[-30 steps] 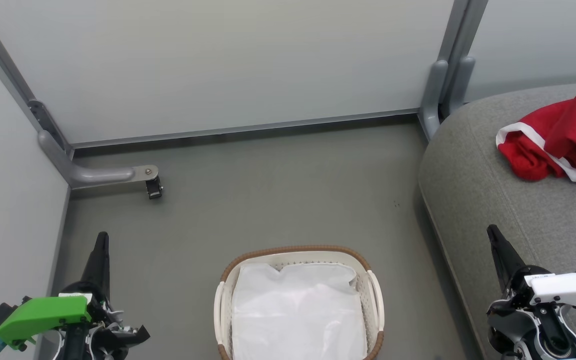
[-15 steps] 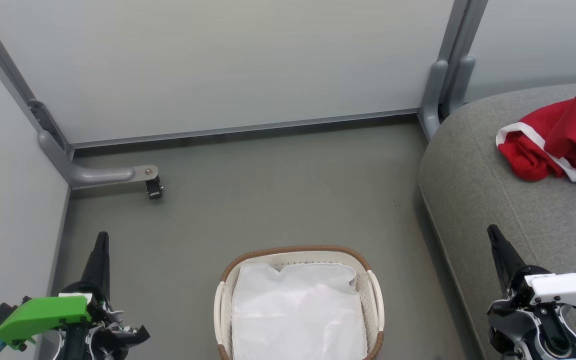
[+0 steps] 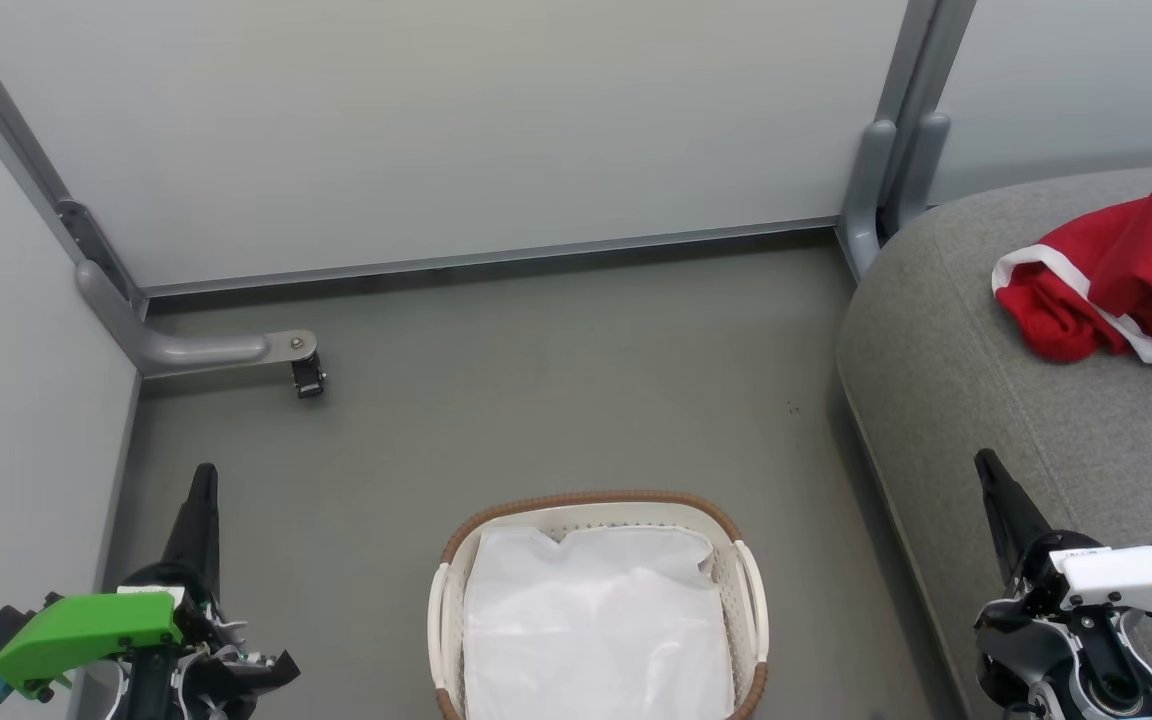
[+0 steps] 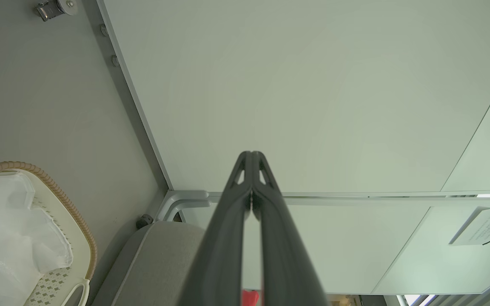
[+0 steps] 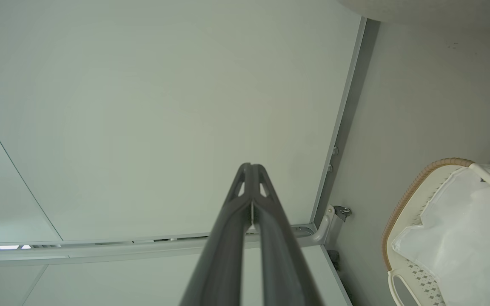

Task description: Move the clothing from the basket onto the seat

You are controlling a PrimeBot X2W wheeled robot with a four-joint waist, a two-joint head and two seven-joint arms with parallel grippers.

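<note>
Bright red soft fabric clothing (image 3: pixel 1126 270) with white trim: bunched on large grey upholstered seat (image 3: pixel 956 380), clear of small oval off-white perforated basket (image 3: pixel 591 497) with its white sheet lining (image 3: pixel 596 630). Looks finished; best to stay off and avoid snagging. Lies well beyond right end effector (image 3: pixel 986 470), which is clenched and empty. Left end effector (image 3: pixel 203 480) likewise, farther off.

You can't see all of the clothing (image 3: pixel 1126 270): the head view's right edge cuts it off where it lies on the seat (image 3: pixel 946 350), and the seat itself runs out past the right and bottom edges. The basket (image 3: pixel 586 498) loses its near end at the bottom edge, and the white sheet (image 3: pixel 596 620) hides its inside. In the left wrist view, a red scrap (image 4: pixel 249 298) between the fingers (image 4: pixel 223 250) is too small to identify, and the print on the wall label (image 4: pixel 479 225) is too small for you to read.
</note>
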